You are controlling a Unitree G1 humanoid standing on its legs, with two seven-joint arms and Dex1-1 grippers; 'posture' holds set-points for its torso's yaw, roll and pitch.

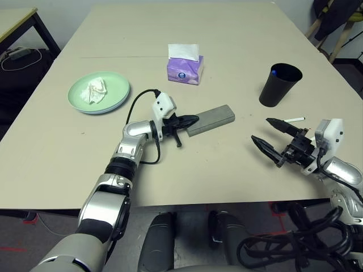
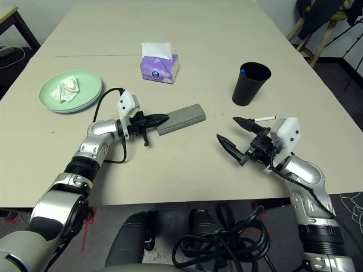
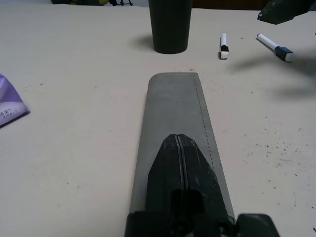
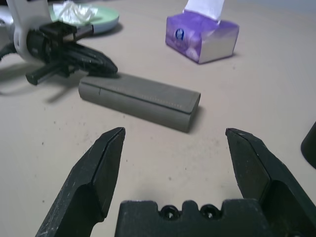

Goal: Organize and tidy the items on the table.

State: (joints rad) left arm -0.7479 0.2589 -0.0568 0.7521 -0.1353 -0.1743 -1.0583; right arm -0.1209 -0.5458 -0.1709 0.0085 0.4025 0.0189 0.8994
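Glasses case, grey and oblong, flat on the table in front of the robot, lying at a slant. Left pincer pressed together, tips over the case's near-left end; nothing pinched. Right pincer spread wide and empty, between the case and the near edge of the table on the robot's right. Black cup upright beyond it, something blue inside. Two white markers loose near the cup. Pale green plate on a bluish one, far left, crumpled tissue on top. Purple tissue box behind the case.

Step in hand, my reading: the case is being steadied or nudged by the left, perhaps for the right to take. To do it well: press lightly with the left so the case neither rolls nor skids; bring the right in level, one finger each side of the free end, close squarely across the narrow width. Keep the right's fingers off the nearby marker and the cup. Release the left only once the grip is sure.

Hard to make out: whether the left tips bear on the case or hover just above. One marker partly covered by the right pincer from the head. Cup's contents mostly hidden; lower plate nearly covered by the upper.
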